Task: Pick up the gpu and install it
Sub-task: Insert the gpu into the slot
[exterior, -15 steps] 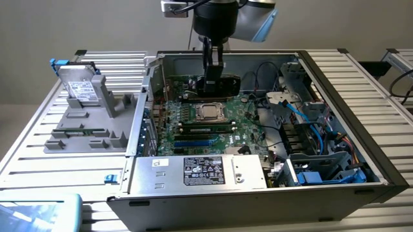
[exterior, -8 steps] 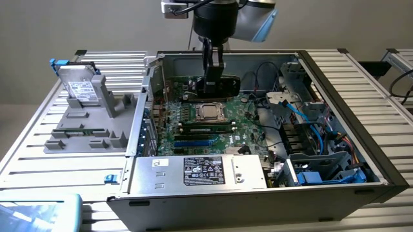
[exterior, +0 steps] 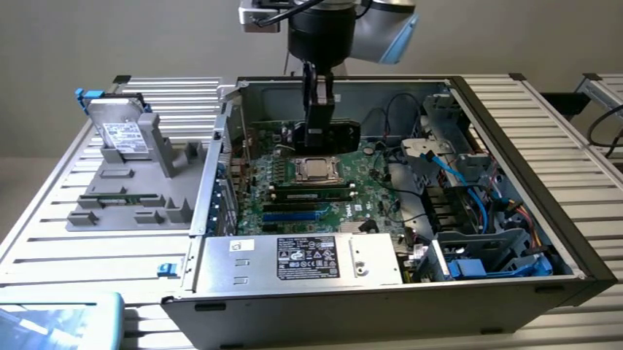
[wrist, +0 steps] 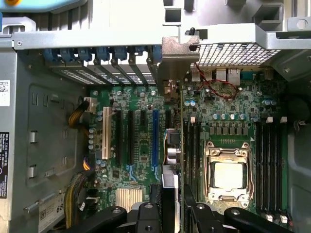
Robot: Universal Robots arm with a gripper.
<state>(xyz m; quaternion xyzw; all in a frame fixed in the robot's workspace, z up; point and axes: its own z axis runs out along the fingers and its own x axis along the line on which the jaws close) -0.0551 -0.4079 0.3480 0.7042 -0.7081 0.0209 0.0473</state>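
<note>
the hand [wrist: 176,213] grips the gpu [wrist: 181,126] edge-on, with the card's silver bracket [wrist: 177,58] at the end away from the fingers, beside the case's mesh grille [wrist: 233,53]. the card sits above the green motherboard [wrist: 141,97], between the blue slot [wrist: 155,141] and the bare processor socket [wrist: 228,174]. a white slot [wrist: 104,133] lies beyond the blue one.

I read the motherboard [wrist: 141,126] as green, carrying one blue slot [wrist: 155,138] and one white slot [wrist: 104,133]. The gpu [exterior: 343,135] shows dark between black jaws. Power supply [exterior: 375,259]: bare silver, black label [exterior: 309,257]. Blue cables [exterior: 457,179] at the exterior view's 3 o'clock. Desk [exterior: 58,240]: silver, ribbed slats. Fixture tray [exterior: 136,193]: grey.
</note>
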